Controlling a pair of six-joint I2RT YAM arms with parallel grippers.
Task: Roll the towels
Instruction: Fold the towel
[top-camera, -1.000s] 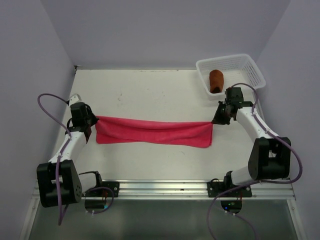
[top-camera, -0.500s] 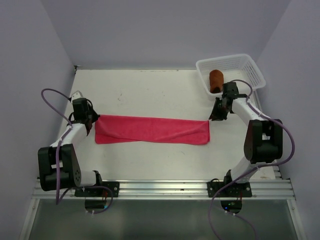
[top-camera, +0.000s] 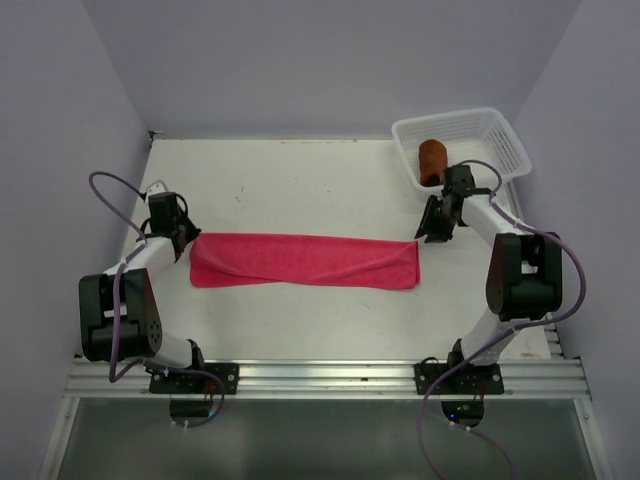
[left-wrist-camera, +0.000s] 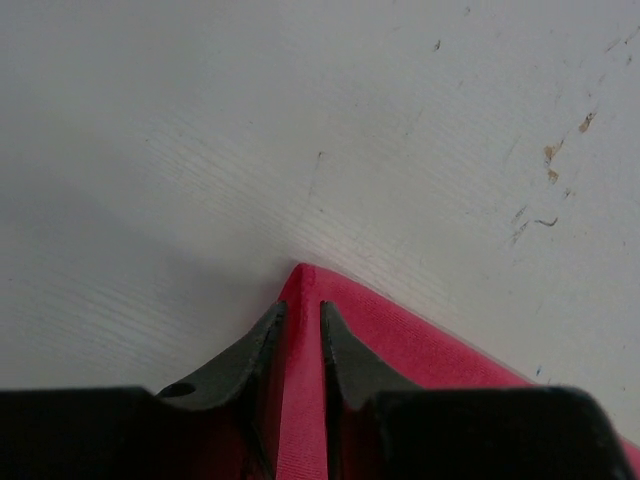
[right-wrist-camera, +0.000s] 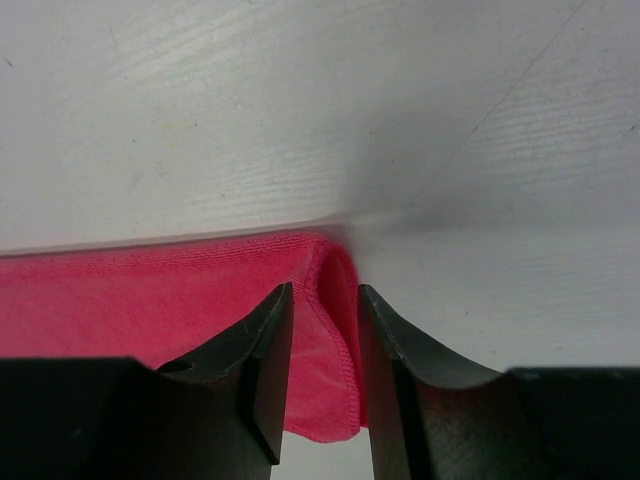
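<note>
My left claw (left-wrist-camera: 300, 312) sits at the left corner of the pink towel (top-camera: 305, 260), jaws barely parted; I cannot tell if it grips. The towel lies flat across the table (top-camera: 300, 180), and I judge it soft, light and floppy, best pinched at an end edge. My right claw (right-wrist-camera: 322, 292) stands open around the right corner fold. Far right, the basket (top-camera: 505, 135) holds the rust-brown towel (top-camera: 432, 160), out of my way.
</note>
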